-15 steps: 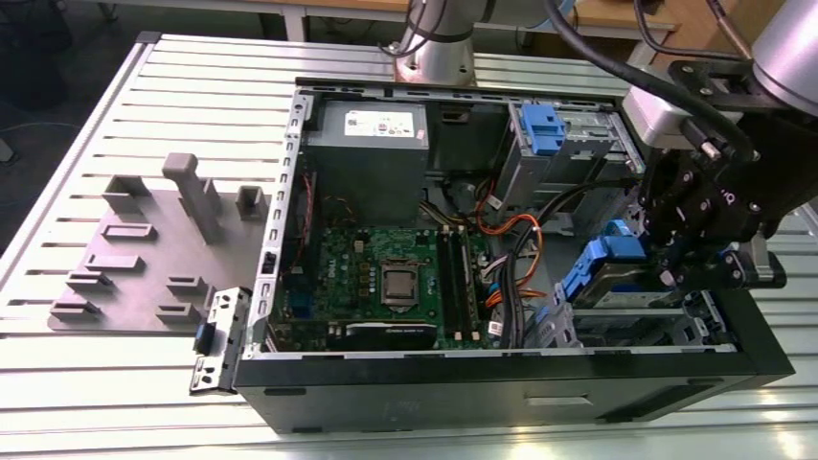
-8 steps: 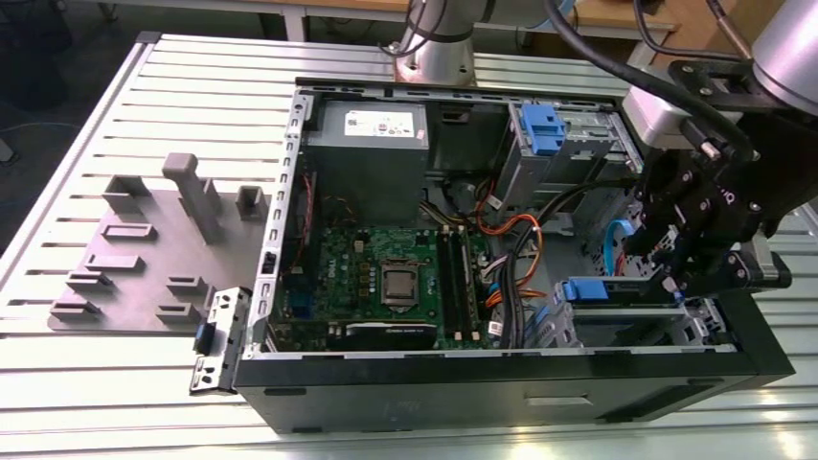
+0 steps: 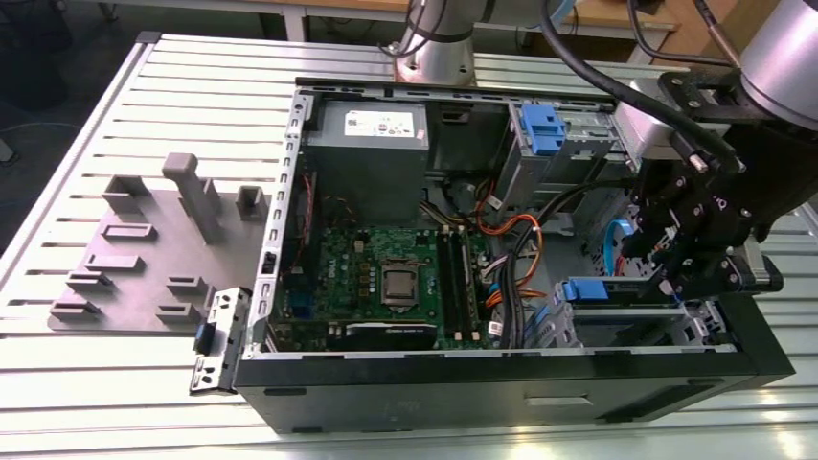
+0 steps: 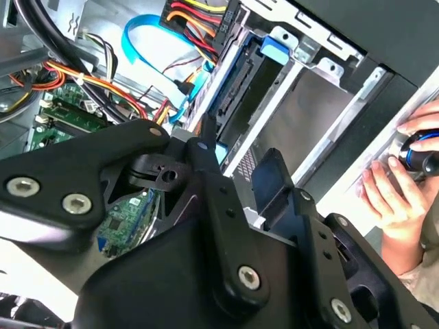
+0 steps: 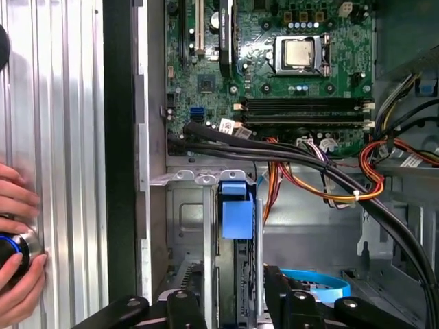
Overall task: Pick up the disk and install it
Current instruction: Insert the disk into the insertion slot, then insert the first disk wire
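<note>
The disk (image 5: pixel 241 264) stands on edge in the metal drive bay (image 5: pixel 185 205) at the open computer case's front corner, its blue carrier tab (image 5: pixel 236 209) facing the motherboard. In the exterior view the blue carrier (image 3: pixel 595 289) shows at the bay's mouth on that view's right. My gripper (image 5: pixel 233 305) hangs just over the disk's rear end, open, with one black finger (image 5: pixel 186 308) on each side and a small gap to the disk. In the second wrist view the gripper (image 4: pixel 236 161) sits in front of the bay with the disk (image 4: pixel 236 110) beyond it.
Thick black cables (image 5: pixel 288 161) and orange wires (image 5: pixel 370 171) cross between the bay and the motherboard (image 3: pixel 383 278). A blue flat cable (image 4: pixel 147 51) loops nearby. Another blue carrier (image 3: pixel 543 129) sits in the upper bay. A grey fixture (image 3: pixel 141 249) lies outside the case. A person's hand (image 5: pixel 17 233) rests on a button.
</note>
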Robot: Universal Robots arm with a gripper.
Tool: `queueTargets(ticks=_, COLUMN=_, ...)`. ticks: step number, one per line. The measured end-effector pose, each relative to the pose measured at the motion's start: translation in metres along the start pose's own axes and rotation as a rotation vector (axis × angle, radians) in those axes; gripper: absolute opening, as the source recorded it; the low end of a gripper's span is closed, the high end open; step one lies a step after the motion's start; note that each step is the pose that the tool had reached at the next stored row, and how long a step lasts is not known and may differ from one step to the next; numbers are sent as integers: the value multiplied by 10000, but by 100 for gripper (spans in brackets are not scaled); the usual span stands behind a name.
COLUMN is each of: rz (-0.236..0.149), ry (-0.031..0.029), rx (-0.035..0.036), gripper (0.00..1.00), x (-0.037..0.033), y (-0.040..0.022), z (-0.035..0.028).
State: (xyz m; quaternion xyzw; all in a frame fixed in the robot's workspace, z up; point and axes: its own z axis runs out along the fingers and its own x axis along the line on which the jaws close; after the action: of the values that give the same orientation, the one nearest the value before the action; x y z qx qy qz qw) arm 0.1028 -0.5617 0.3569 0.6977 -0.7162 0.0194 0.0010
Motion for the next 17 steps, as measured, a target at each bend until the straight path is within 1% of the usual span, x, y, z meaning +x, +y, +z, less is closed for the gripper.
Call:
queueTargets(ticks=5, rz=-84, ry=-5, rx=11, gripper=48, x=-32, y=-15, z=35)
queueTargets(ticks=17, rz=-93, ry=-3, rx=11, gripper=48, x=-33, y=-16, z=40)
